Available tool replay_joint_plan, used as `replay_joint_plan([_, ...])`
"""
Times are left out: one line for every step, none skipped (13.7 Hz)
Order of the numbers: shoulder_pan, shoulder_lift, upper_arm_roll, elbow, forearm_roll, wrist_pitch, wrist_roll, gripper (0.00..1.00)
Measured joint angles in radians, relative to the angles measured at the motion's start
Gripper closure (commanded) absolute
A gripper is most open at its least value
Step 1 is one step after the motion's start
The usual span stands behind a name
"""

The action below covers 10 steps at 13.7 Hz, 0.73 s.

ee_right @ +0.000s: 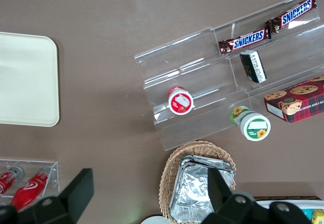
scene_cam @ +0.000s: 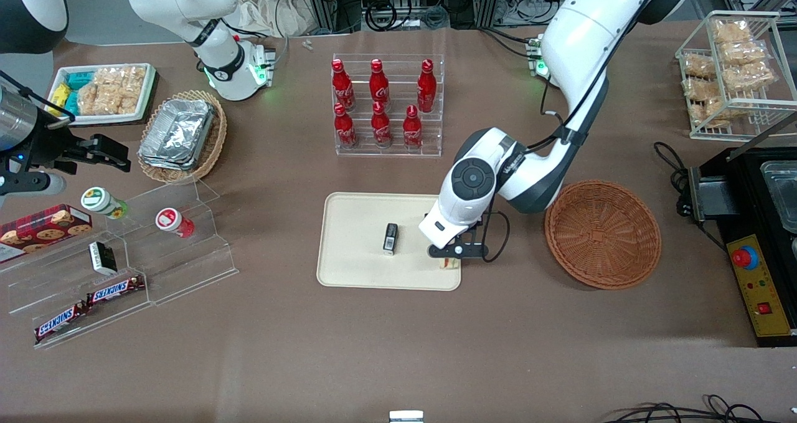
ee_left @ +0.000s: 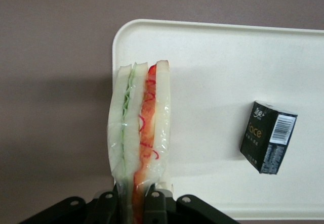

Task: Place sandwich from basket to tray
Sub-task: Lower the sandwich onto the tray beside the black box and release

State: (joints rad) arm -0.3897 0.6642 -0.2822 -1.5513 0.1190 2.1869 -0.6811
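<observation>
End effector (ee_left: pixel 135 204) clamped on one plastic-wrapped triangular sandwich (ee_left: pixel 139 133). Under it: smooth cream tray (scene_cam: pixel 348 248), one black box (scene_cam: pixel 390 238). Beside it: round wicker basket (scene_cam: pixel 603 234).

Colours around the black gripper (ee_left: pixel 134 204)

Clamped in it: sandwich (ee_left: pixel 139 133), white bread, green and red filling. Beneath: cream tray (ee_left: pixel 212 57); beside it, black box (ee_left: pixel 267 137); nearby, reddish-brown basket (scene_cam: pixel 603 233).
</observation>
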Motion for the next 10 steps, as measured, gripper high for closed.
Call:
replay_joint_plan([-0.002, 0.019, -0.001, 0.0, 0.0, 0.021, 0.0, 1.0])
replay_joint_plan([-0.004, 0.038, -0.003, 0.0, 0.0, 0.035, 0.001, 0.91])
replay_joint_plan([-0.007, 0.054, -0.003, 0.001, 0.0, 0.042, 0.001, 0.8])
replay_joint_plan([-0.009, 0.065, -0.003, 0.003, 0.0, 0.047, 0.001, 0.53])
replay_joint_plan([-0.01, 0.067, -0.003, 0.008, 0.0, 0.047, 0.001, 0.02])
replay_joint_plan([-0.01, 0.066, -0.004, 0.014, 0.0, 0.044, -0.002, 0.0])
replay_joint_plan([-0.01, 0.066, -0.003, 0.018, -0.003, 0.041, -0.011, 0.0])
replay_joint_plan([-0.008, 0.066, -0.003, 0.025, -0.006, 0.023, -0.026, 0.0])
replay_joint_plan([-0.007, 0.064, -0.002, 0.043, -0.007, -0.021, -0.036, 0.0])
replay_joint_plan([-0.004, 0.057, -0.001, 0.072, -0.007, -0.09, -0.041, 0.0])
